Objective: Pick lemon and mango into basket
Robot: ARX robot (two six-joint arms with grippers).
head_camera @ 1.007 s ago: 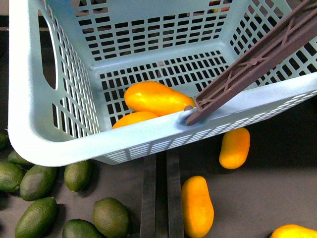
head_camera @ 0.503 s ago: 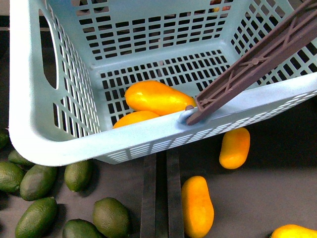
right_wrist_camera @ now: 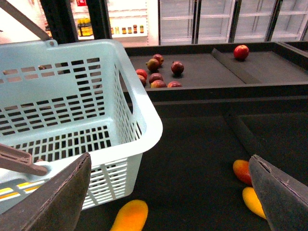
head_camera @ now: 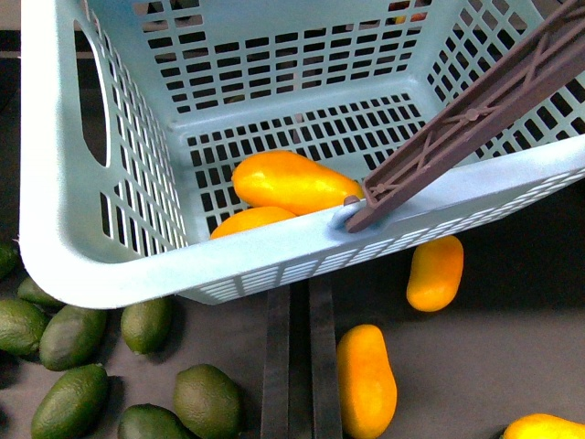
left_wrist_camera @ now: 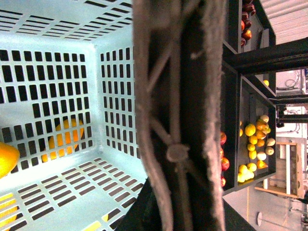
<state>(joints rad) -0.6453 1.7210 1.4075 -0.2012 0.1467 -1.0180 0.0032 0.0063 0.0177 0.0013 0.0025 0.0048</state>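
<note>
The light aqua basket fills the front view, hanging tilted above a dark shelf. Its brown handle crosses the right corner. Two orange-yellow mangoes lie on its slotted floor. Other mangoes rest on the shelf below. My left gripper is shut on the handle, which fills the left wrist view. My right gripper hangs open beside the basket, above a loose mango. Small yellow fruits that look like lemons sit in a far bin.
Several dark green oval fruits lie under the basket's left corner. Two black strips divide the shelf. More mangoes lie near the right finger. Red apples sit on a raised tray behind, with glass fridge doors beyond.
The basket has drifted very slightly to the right in the front view. The fruit inside it and on the shelf keeps its place.
</note>
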